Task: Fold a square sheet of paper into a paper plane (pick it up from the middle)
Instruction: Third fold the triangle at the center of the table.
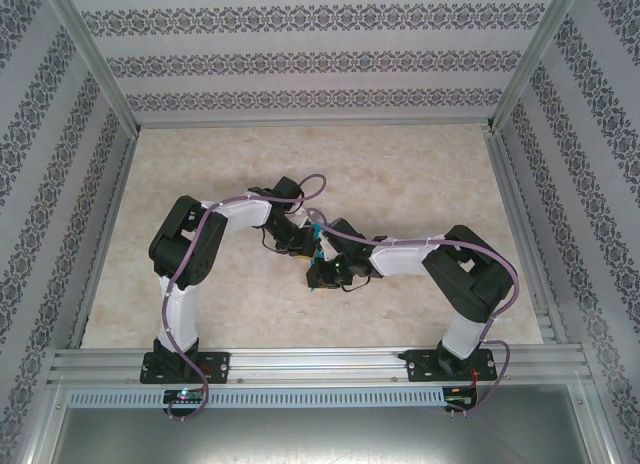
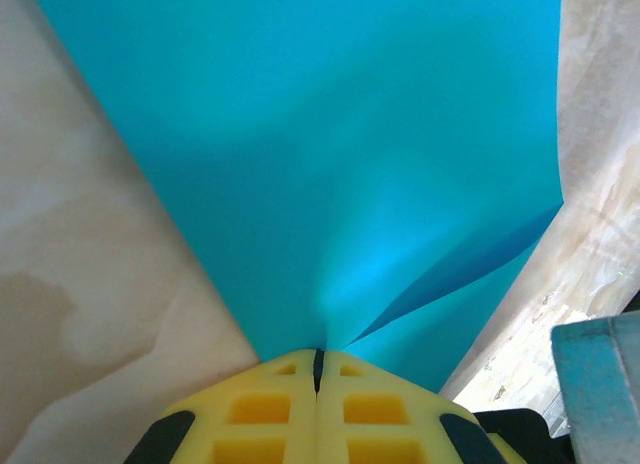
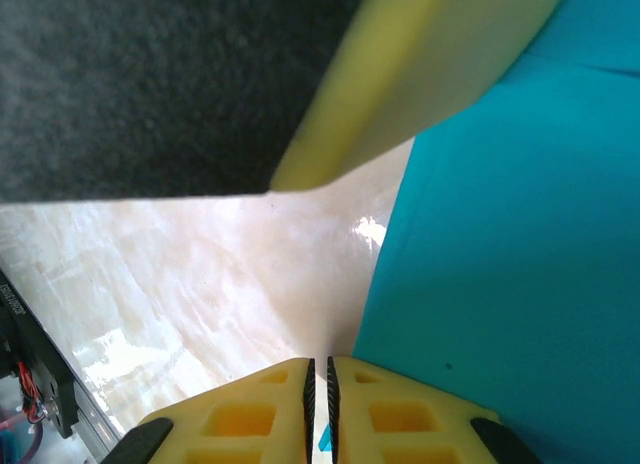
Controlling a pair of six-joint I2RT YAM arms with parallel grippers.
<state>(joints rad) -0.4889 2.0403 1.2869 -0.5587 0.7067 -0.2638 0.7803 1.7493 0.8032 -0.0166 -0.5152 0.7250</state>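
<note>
The square sheet of paper (image 2: 350,164) is bright cyan and spreads away from my left gripper (image 2: 319,352), which is shut on its near edge; a darker fold (image 2: 470,264) runs off to the right. In the right wrist view the paper (image 3: 500,284) hangs just right of my right gripper (image 3: 320,362), whose jaws are nearly together with a sliver of cyan between them. The left gripper's yellow finger (image 3: 430,74) crosses above. From the top camera both grippers meet at mid-table, left (image 1: 308,241) and right (image 1: 326,267), with bits of the paper (image 1: 319,230) showing between them.
The marbled beige table (image 1: 400,174) stretches around the arms. Patterned walls and metal frame posts (image 1: 95,64) enclose it on three sides. An aluminium rail (image 1: 320,362) carries both arm bases at the near edge. A grey-blue block (image 2: 600,374) sits at the left wrist view's lower right.
</note>
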